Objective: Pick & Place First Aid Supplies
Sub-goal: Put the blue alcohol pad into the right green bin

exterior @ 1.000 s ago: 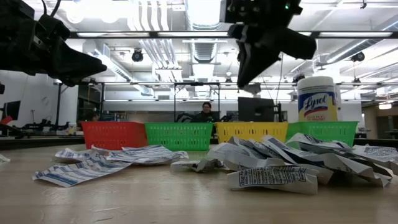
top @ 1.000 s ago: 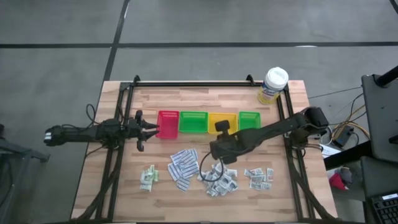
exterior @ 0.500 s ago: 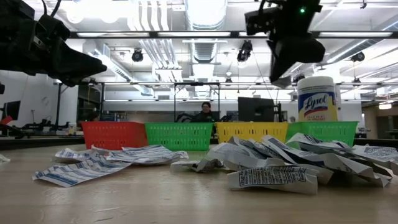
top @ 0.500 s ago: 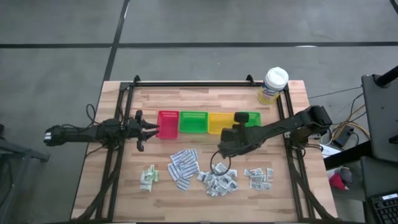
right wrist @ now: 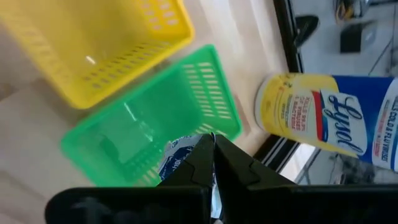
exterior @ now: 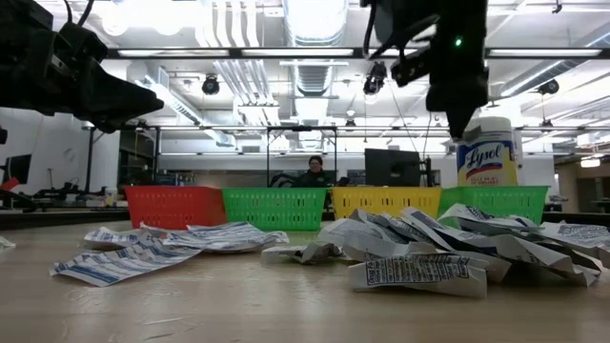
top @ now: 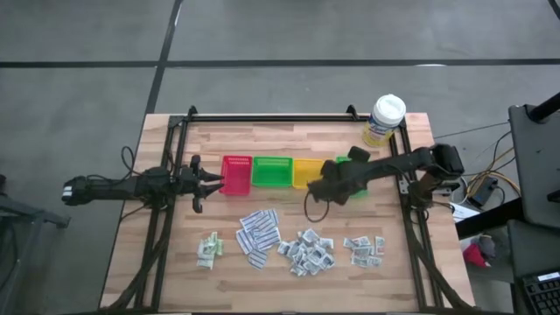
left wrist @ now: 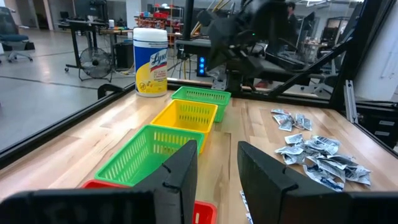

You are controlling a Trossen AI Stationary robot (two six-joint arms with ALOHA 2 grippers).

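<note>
The first aid supplies lie in loose heaps on the near half of the table: pale green sachets point(top: 208, 249), long white strips point(top: 258, 234), grey-white squares point(top: 306, 252) and more packets point(top: 363, 249). My right gripper point(top: 350, 164) point(right wrist: 211, 163) hangs over the rightmost green tray point(right wrist: 149, 124), shut on one small white, blue-printed packet point(right wrist: 176, 159). In the low view it point(exterior: 462, 119) shows high above the trays. My left gripper point(top: 206, 179) point(left wrist: 217, 177) waits open and level beside the red tray point(top: 236, 175), touching nothing. My right gripper pinches the packet between its two shut fingers; only one blue-printed edge point(right wrist: 174, 155) sticks out beside them, the rest is hidden by the fingers. The fingers slant down toward the table's far right. The packet is lifted clear, above the green tray.
Four trays stand in a row across the table's middle: red, green point(top: 272, 172), yellow point(top: 306, 171) and green. A white-lidded tub point(top: 385, 118) stands at the far right corner. A dark frame rail point(top: 262, 118) runs along the table's far edge. A person sits far behind the table point(exterior: 315, 171).
My right gripper, staying shut, has gone from above the grey-white heap toward the table's far right, across the yellow tray to above the rightmost green tray. Its wrist has rolled and tipped on the way.
</note>
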